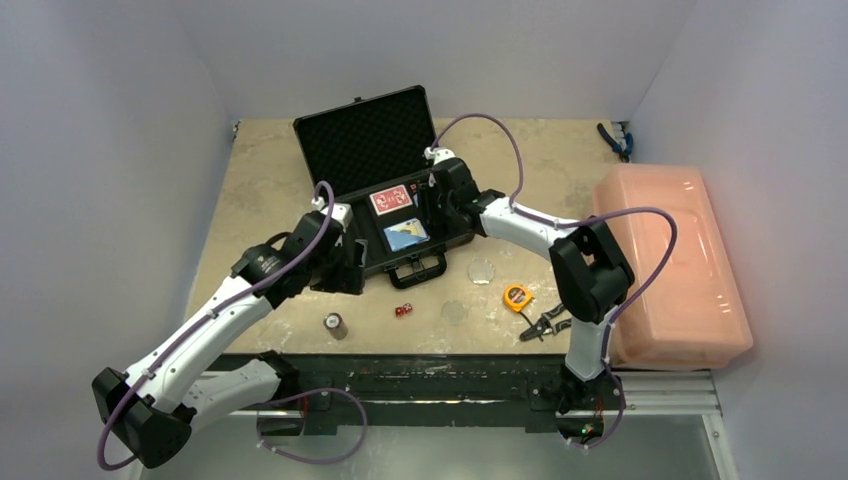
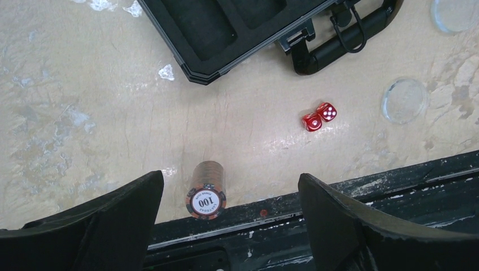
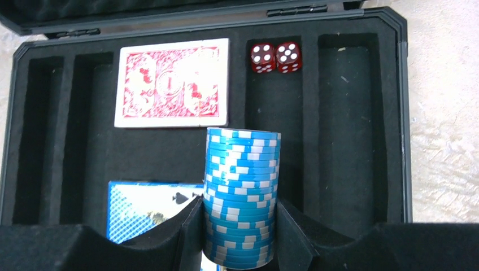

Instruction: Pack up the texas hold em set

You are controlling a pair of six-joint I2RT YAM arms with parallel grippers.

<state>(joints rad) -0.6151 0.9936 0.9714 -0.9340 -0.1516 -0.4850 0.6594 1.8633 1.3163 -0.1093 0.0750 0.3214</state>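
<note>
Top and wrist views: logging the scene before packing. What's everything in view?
briefcase: 1, black, open on table
red deck: 1, red, in briefcase
blue deck: 1, blue, in briefcase
cased dice: 2, red, in briefcase
loose dice: 2, red, on table
blue chip stack: 1, blue, over briefcase
brown chip stack: 1, brown, near table edge
discs: 2, clear, on table
tape measure: 1, orange-yellow, on table
pliers: 2, black-handled by tape measure, blue-handled far corner
tub: 1, pink, right side
left gripper: 1, black, open
right gripper: 1, black, shut on blue chip stack
</note>
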